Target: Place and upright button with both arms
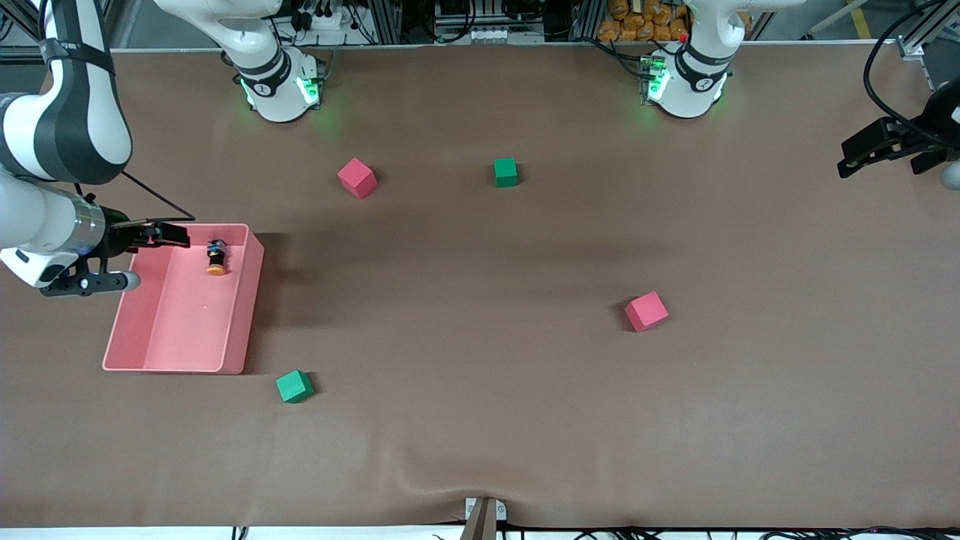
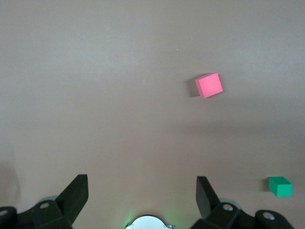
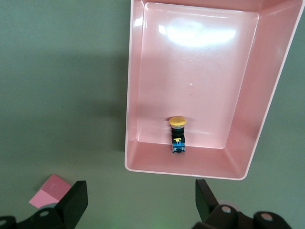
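Note:
The button (image 1: 217, 257), with an orange cap and a black-and-blue body, lies on its side inside a pink tray (image 1: 251, 300), close to the tray's short wall toward the robots. In the right wrist view the button (image 3: 177, 135) points its cap toward the middle of the tray (image 3: 129, 95). My right gripper (image 1: 171, 234) hangs open and empty in the air by that short wall, its jaws (image 3: 140, 191) spread wide over bare table. At the left arm's end, my left gripper (image 1: 874, 150) waits open over the table, and its jaws (image 2: 142, 186) hold nothing.
Two red cubes (image 1: 357, 178) (image 1: 646, 311) and two green cubes (image 1: 505, 172) (image 1: 294, 386) lie scattered on the brown table. The left wrist view shows a red cube (image 2: 208, 85) and a green cube (image 2: 279, 186). A red cube (image 3: 50, 190) shows by the right gripper's finger.

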`<state>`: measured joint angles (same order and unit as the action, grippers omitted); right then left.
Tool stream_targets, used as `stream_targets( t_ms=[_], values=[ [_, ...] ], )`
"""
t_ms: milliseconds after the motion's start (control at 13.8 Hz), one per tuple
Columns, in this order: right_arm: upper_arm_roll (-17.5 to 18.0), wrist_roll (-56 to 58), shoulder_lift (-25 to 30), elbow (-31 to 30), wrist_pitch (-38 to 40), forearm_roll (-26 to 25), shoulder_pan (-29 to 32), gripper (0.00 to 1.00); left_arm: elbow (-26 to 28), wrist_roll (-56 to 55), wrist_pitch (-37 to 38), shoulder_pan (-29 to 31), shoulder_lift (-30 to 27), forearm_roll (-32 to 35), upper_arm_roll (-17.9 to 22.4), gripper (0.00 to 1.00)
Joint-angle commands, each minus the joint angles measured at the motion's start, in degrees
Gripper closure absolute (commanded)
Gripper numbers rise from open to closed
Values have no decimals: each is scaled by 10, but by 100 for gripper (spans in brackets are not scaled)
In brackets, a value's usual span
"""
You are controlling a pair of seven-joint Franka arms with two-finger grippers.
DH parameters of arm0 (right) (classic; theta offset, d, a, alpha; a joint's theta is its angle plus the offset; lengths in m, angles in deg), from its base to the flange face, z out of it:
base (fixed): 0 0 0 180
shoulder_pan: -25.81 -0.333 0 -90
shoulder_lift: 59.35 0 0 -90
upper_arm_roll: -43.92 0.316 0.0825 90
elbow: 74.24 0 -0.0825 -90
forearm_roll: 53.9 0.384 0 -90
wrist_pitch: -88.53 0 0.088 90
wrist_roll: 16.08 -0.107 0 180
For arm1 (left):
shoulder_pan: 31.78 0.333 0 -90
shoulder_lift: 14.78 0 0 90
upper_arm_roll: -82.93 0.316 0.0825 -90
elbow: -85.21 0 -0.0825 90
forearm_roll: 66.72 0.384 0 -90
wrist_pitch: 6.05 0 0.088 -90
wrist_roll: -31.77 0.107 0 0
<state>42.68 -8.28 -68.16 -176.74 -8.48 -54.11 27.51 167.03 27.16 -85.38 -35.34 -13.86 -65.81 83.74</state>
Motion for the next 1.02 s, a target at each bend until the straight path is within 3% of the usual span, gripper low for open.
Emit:
stream_targets(
  t_ms=[0,363,943],
  values=[
    [-1,-2,-2,14,15,-4,-3,0,-10,7,5,2,2,-1,0,0],
    [-1,-3,3,104,113,-6,-5,0,-10,7,5,2,3,-3,0,0],
    [-7,-3,78,108,127,-11,-2,0,-10,8,5,2,5,-5,0,0]
  ],
)
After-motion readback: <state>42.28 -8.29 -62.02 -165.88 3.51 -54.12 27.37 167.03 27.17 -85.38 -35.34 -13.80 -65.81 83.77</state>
